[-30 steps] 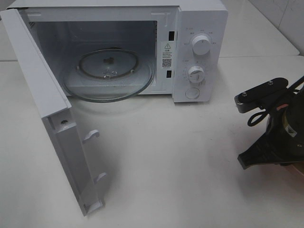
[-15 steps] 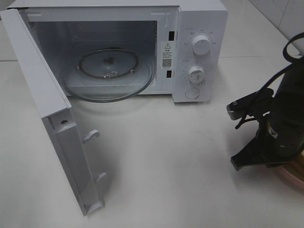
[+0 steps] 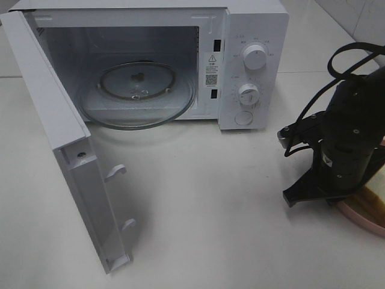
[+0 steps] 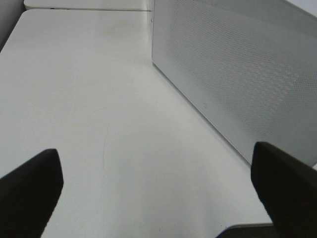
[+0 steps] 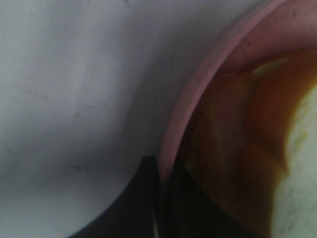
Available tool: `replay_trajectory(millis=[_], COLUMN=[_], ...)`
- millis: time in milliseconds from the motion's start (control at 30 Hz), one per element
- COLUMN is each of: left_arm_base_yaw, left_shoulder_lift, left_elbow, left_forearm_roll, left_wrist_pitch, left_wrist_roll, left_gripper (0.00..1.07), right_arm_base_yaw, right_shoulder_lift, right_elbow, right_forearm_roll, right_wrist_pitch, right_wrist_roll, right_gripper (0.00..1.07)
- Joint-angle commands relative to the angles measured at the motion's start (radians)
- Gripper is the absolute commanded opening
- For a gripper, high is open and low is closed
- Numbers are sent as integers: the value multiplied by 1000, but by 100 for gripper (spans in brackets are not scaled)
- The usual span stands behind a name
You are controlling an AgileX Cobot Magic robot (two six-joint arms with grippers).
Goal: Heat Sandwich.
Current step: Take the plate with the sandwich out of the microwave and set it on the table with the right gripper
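white tabletop [image 3: 228, 198], tiled wall corner at far right. microwave [image 3: 252, 36] at the back, door [image 3: 66, 162] swung fully open toward the left, glass turntable [image 3: 138, 96] bare inside.

change over the last second: the right arm has swung in from the table's right edge and now stands nearly upright over the pink plate [image 3: 361, 218]; a second ago the plate was barely visible under it, now its rim shows. the sandwich [image 3: 374, 197] sits on that plate, pale bread edge just visible at the frame's right.

right gripper [image 5: 159, 198]: jaws closed tight on the plate rim; in the wrist view the pink lip runs straight into the dark fingers. the sandwich itself is not pinched.

left gripper [image 4: 153, 198]: jaws spread wide, holding nothing, parked beside the open door's outer face.

reading: the plate grab looks complete, lift and carry to the turntable come next. rim-only grip, so tilt could slide the sandwich.
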Motion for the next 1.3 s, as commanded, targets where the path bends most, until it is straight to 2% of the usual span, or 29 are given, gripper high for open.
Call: replay_trajectory(millis=[33,200,467,533,633,700,733,833,900,967,1300], left_arm_base_yaw=[2,2,2,2,2,2,2,2,2,2,2], left_shoulder_lift=[-9,-9,-9,-9,-9,-9,-9,-9,-9,-9,-9], left_elbow=[3,3,3,3,3,3,3,3,3,3,3], left_forearm_roll=[-1,-1,-1,-1,-1,-1,-1,-1,-1,-1,-1], left_wrist_pitch=[-5,-5,-5,-5,-5,-5,-5,-5,-5,-5,-5], left_wrist_roll=[-3,-3,-3,-3,-3,-3,-3,-3,-3,-3,-3], left_gripper=[98,98,98,98,98,98,98,98,98,98,98], right_arm_base_yaw=[-4,-4,-4,-4,-4,-4,-4,-4,-4,-3,-3], right_shoulder_lift=[18,14,5,-21,-42,-69,-69,-95,-104,-130,-312], right_elbow=[-17,-18,-18,-18,-18,-18,-18,-18,-18,-18,-18], right_forearm_roll=[-28,-7,11,18,18,21,21,76,93,143,301], right_wrist_pitch=[20,22,45,43,43,44,44,45,44,41,73], right_wrist_roll=[7,7,-2,-9,-9,-26,-26,-103,-120,-186,-390], right_gripper=[0,3,19,28,35,45,45,62,65,74,76])
